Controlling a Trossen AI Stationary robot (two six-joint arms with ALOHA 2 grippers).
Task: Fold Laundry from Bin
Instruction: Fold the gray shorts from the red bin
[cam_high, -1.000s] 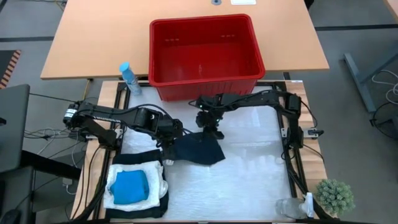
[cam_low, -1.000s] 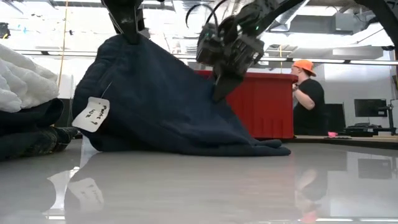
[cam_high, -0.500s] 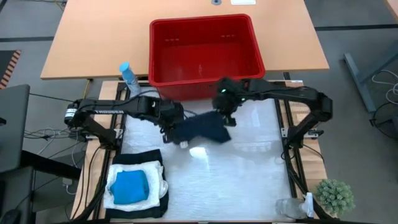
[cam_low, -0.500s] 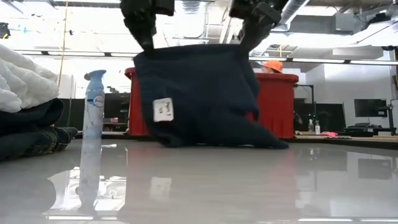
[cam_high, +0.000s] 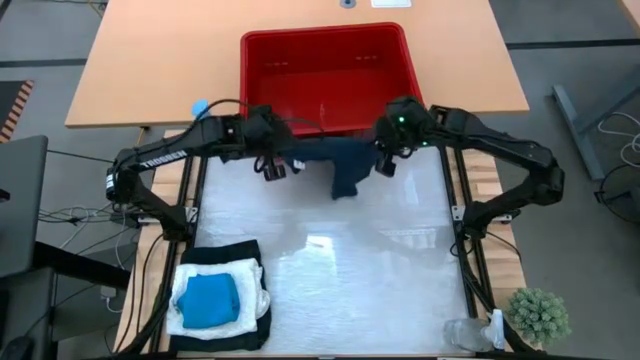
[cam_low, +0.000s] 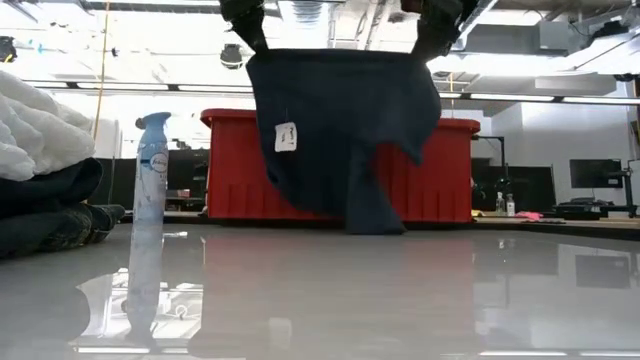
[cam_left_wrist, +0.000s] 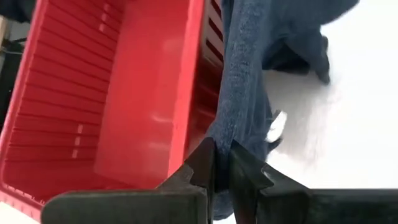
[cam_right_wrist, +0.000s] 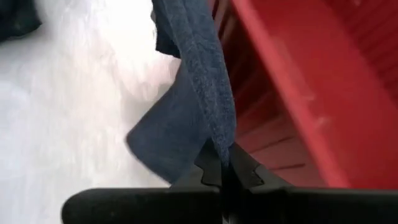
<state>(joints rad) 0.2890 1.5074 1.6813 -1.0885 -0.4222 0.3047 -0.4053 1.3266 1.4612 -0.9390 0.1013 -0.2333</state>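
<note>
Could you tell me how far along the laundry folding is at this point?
Done: the bin looks empty, and a stack of black, white and blue items sits at the table's near left corner. In hand: the left gripper and right gripper are each shut on a top corner of a dark garment, holding it up in front of the bin. Left: laying it flat, folding it and stacking it.

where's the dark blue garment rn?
The dark blue garment hangs stretched between the left gripper and right gripper, just in front of the red bin, its lower end touching the table.
</note>
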